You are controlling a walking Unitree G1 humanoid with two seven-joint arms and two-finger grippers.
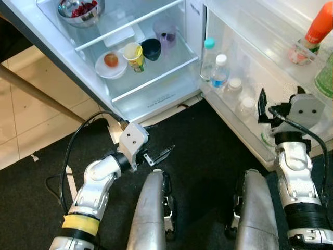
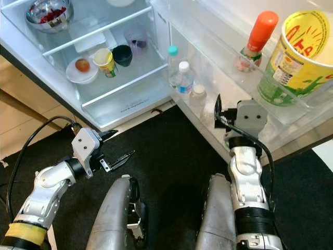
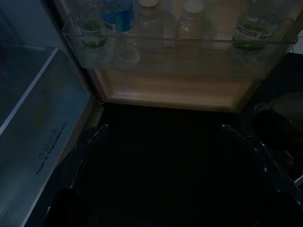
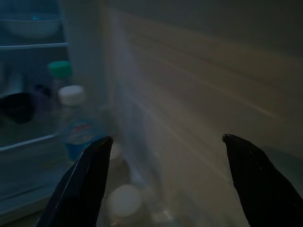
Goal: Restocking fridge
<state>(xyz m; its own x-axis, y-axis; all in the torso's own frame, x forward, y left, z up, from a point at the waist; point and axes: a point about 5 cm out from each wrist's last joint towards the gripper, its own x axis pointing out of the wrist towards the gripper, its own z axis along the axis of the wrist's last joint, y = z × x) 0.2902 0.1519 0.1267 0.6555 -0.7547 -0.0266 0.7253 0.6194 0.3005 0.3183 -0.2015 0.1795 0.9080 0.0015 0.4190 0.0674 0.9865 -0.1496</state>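
The fridge stands open before me, its glass shelf (image 1: pixel 156 78) carrying a white plate (image 1: pixel 102 71) with a round reddish fruit (image 1: pixel 111 60), a yellow cup (image 1: pixel 135 56), a black cup (image 1: pixel 151 48) and a purple cup (image 1: pixel 166 34). The lower door bin holds a blue-labelled water bottle (image 1: pixel 219 70), a green-capped bottle (image 1: pixel 208 52) and white-capped bottles (image 1: pixel 234 86). My left gripper (image 1: pixel 162 160) hangs low over the black mat, open and empty, pointing toward the door. My right gripper (image 4: pixel 165 138) is raised beside the lower door bin, open and empty, with one black finger (image 1: pixel 261 101) upright.
A steel bowl (image 1: pixel 80 13) of red pieces sits on the shelf above. The upper door bin holds an orange-capped bottle (image 2: pixel 257 34) and a big yellow tub (image 2: pixel 304 47). My legs (image 1: pixel 151 213) rest on the black mat (image 1: pixel 208 151). A wooden leg (image 1: pixel 36 94) slants at left.
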